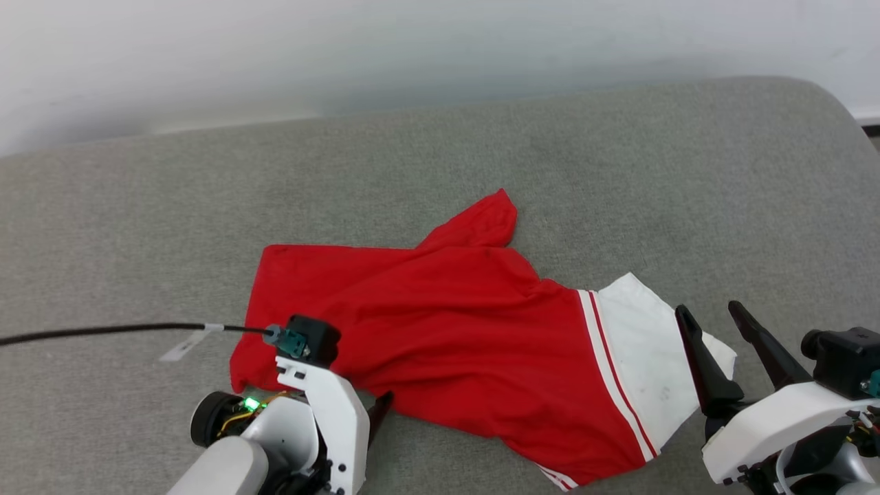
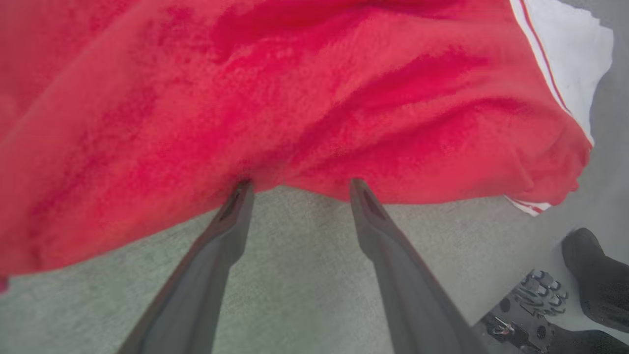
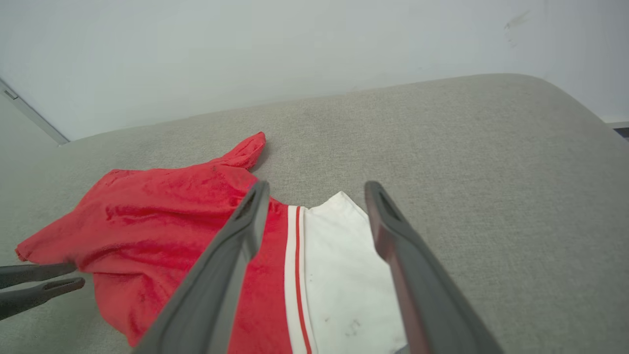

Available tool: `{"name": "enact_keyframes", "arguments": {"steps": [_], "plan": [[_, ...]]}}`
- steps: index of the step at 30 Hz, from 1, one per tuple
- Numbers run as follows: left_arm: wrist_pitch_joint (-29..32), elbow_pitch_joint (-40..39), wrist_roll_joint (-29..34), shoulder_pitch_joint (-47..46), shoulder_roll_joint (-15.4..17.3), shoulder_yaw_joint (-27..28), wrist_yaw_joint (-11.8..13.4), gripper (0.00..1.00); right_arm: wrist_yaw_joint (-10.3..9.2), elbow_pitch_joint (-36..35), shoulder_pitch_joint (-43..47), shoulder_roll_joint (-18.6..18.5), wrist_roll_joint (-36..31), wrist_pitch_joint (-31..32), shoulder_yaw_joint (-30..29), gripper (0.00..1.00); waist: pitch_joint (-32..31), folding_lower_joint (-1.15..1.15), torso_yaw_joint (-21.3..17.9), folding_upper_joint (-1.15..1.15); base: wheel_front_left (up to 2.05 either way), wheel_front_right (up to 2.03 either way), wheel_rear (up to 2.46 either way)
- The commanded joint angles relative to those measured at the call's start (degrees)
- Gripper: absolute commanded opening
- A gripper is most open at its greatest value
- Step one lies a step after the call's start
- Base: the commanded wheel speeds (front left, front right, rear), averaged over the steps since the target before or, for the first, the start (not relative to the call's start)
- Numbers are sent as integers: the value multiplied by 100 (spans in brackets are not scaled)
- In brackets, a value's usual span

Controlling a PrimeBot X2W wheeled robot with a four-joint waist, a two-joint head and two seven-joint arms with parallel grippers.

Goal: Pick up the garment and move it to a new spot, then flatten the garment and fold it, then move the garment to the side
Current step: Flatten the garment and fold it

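left pincer (image 2: 297, 184), garment (image 1: 467, 323), grey cushion (image 1: 619, 172), pale wall (image 1: 412, 48)

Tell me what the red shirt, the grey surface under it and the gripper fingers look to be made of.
Red shirt: thin, soft matte knit, judging by its limp creases. Grey surface: woven upholstery-like fabric, probably padded; fine weave, rounded edge. Gripper fingers: dark, smooth, matte, likely plastic or rubber; can't tell which.
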Motion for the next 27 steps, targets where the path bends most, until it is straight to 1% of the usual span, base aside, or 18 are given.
{"name": "enact_keyframes", "arguments": {"steps": [1, 6, 10, 11, 12, 13, 16, 18, 20, 24, 27], "plan": [[50, 162, -12, -164, -30, -27, -60, 100, -2, 19, -95, 31, 44, -38, 1, 100, 155, 0, -86, 0, 0, 0, 0], [321, 733, -20, -507, -78, -181, -220, 100, -2, 114, -191, 42, 143, -69, 22, 100, 354, 0, -162, 0, 0, 0, 0], [648, 1150, -86, -573, -135, -398, -367, 100, -2, 197, -248, 46, 220, -121, 24, 100, 414, 0, -215, 0, 0, 0, 0], [658, 1210, -38, -605, -128, -447, -399, 52, -2, 214, -259, 48, 223, -125, 27, 100, 417, 0, -226, 0, 0, 0, 0], [643, 1257, -23, -621, -131, -469, -407, 20, -2, 235, -272, 49, 257, -135, 16, 100, 415, 0, -236, 0, 0, 0, 0], [597, 1289, -35, -624, -159, -459, -404, 0, -2, 251, -282, 51, 288, -132, 14, 100, 410, 0, -243, 0, 0, 0, 0], [347, 1287, 83, -807, -147, -356, -337, 0, -2, 316, -284, 53, 338, -148, 15, 100, 372, 0, -254, 0, 0, 0, 0], [38, 1224, 278, -1047, -103, -233, -228, 0, -2, 349, -272, 55, 345, -154, 10, 100, 329, 0, -255, 0, 0, 0, 0], [-193, 1210, 422, -1258, -125, -166, -159, 0, -2, 369, -279, 55, 357, -166, 3, 100, 301, 0, -262, 0, 0, 0, 0], [-618, 1231, 705, -1766, -320, -159, -75, 0, -2, 410, -320, 55, 379, -163, -5, 100, 260, 0, -320, 0, 0, 0, 0], [-769, 1288, 836, -2060, -561, -317, -148, 0, -2, 436, -310, 56, 399, -159, -30, 100, 252, 0, -395, 0, 0, 0, 0]]}}
